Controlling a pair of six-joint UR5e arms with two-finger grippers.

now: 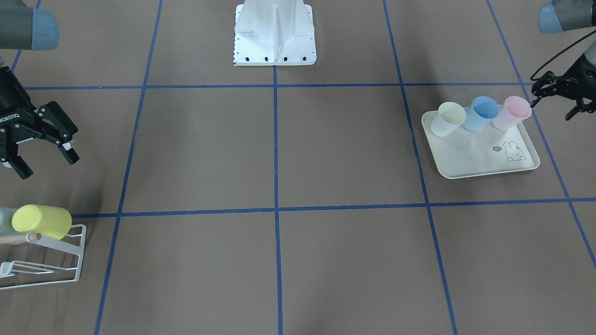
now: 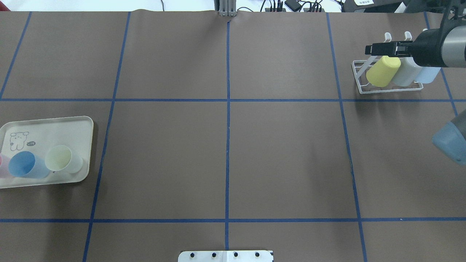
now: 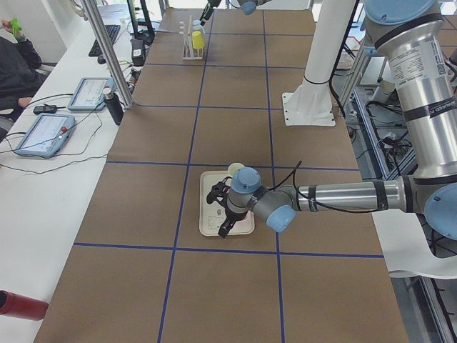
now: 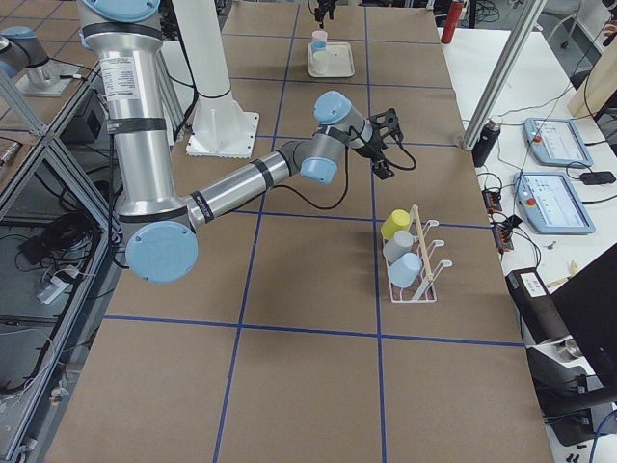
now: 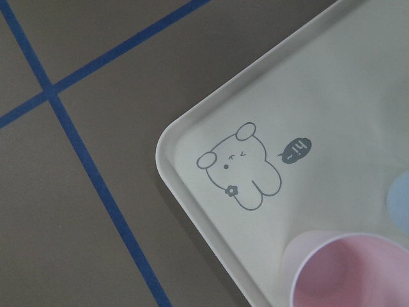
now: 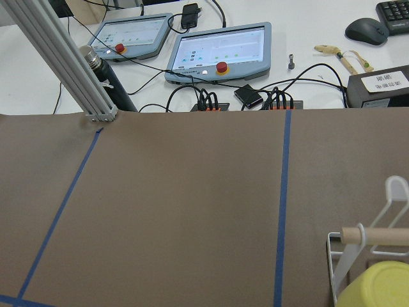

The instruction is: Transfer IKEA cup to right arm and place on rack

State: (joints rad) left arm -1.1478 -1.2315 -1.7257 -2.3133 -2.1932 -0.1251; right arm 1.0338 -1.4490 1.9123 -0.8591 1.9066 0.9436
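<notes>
Pink cup (image 1: 511, 114) is sitting in the tray's (image 1: 470, 158) corner, left gripper (image 1: 552, 106) hovering just beside it, fingers apart; right gripper (image 1: 46, 163), far from the tray, is hanging spread and empty. Probably light, slick plastic; pinching the rim wall looks best.

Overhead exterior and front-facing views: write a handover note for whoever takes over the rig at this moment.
Right gripper: jaws open, empty, hovering near the rack.
Left gripper: jaws open, holding nothing, one fingertip at the rim of the pink cup.
Done: yellow cup, white cup and light-blue cup lie on the rack.
Left: pale-yellow cup, blue cup and the pink cup stand upright on the tray. Pink looks likely to go next: grasp it, hand it to the right gripper, rack it.
</notes>
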